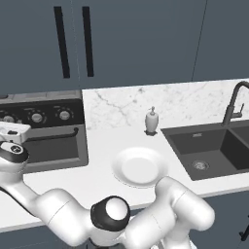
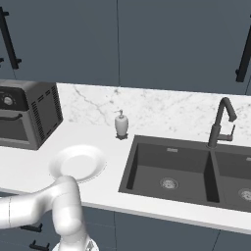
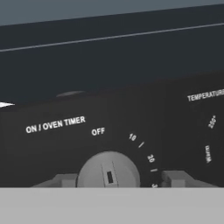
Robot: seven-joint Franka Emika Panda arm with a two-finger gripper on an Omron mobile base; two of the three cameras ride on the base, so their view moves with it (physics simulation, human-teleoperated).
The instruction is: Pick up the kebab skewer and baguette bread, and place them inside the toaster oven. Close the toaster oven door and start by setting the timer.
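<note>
The toaster oven (image 1: pixel 44 131) (image 2: pixel 29 120) stands on the counter at the left. The toaster oven door (image 1: pixel 48 150) is up and shut, with its bar handle across the top. In the hand view my gripper (image 3: pixel 116 179) sits right at the panel, astride the grey timer knob (image 3: pixel 108 168) under the words ON / OVEN TIMER. One fingertip (image 3: pixel 61 179) is close against the knob's left side. The other fingertip (image 3: pixel 175 178) stands a little apart from its right side. The jaws are open. The kebab skewer and baguette bread are hidden.
A white plate (image 1: pixel 139 167) (image 2: pixel 77 163) lies on the counter right of the oven. A soap dispenser (image 1: pixel 151 120) (image 2: pixel 121 124) stands by the wall. The dark sink (image 1: pixel 209 146) (image 2: pixel 171 166) and faucet (image 2: pixel 221 122) are further right. Dark cabinets hang above.
</note>
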